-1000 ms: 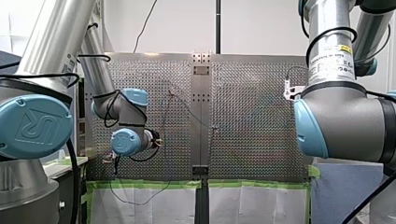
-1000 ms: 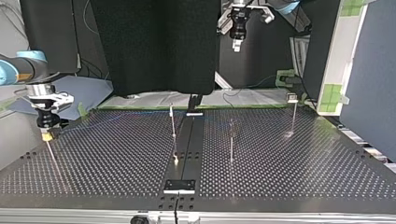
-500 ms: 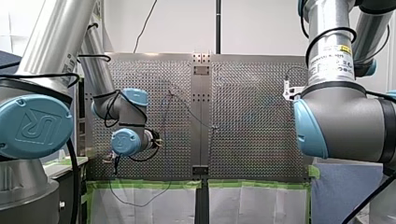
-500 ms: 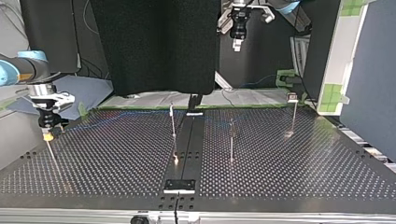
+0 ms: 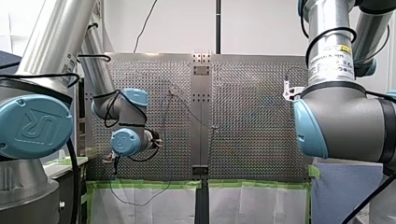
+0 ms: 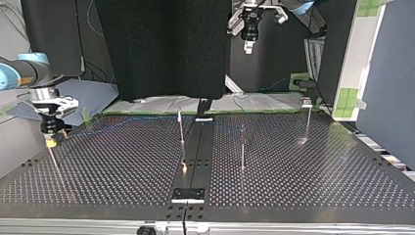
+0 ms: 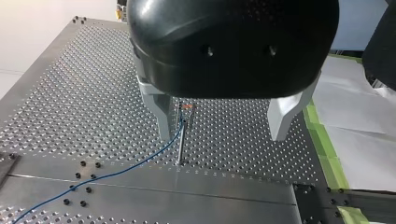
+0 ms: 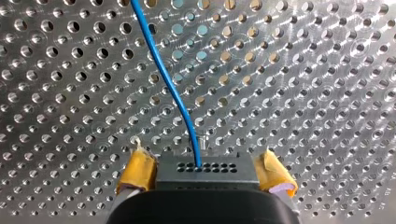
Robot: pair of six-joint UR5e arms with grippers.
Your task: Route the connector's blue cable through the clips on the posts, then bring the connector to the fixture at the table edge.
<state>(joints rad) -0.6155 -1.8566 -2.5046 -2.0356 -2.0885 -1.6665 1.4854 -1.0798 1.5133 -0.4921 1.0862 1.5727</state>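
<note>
A shiny perforated table (image 6: pixel 122 166) fills the bench, with a black curtain (image 6: pixel 161 49) hanging behind it in the top view. The connector (image 8: pixel 205 173), a small black block with a row of holes, is clamped between the yellow pads (image 8: pixel 140 170) of the right gripper (image 6: pixel 49 142). That gripper hangs low over the table at the top view's left edge. The blue cable (image 8: pixel 163 79) leaves the middle of the connector and curves away over the holes ahead of the gripper.

In the left wrist view the cable runs across the table and climbs to the top of a thin clip post (image 7: pixel 180 140). This post stands below the left gripper (image 7: pixel 222 138), close beside one of its pale fingers. The fingers stand wide apart and grip nothing.

In the top view the first post (image 6: pixel 181 128) rises just left of the dark centre strip (image 6: pixel 198 147). The second post (image 6: pixel 242 147) stands right of the strip, and the third post (image 6: pixel 307 120) is further right, near the far edge.
</note>
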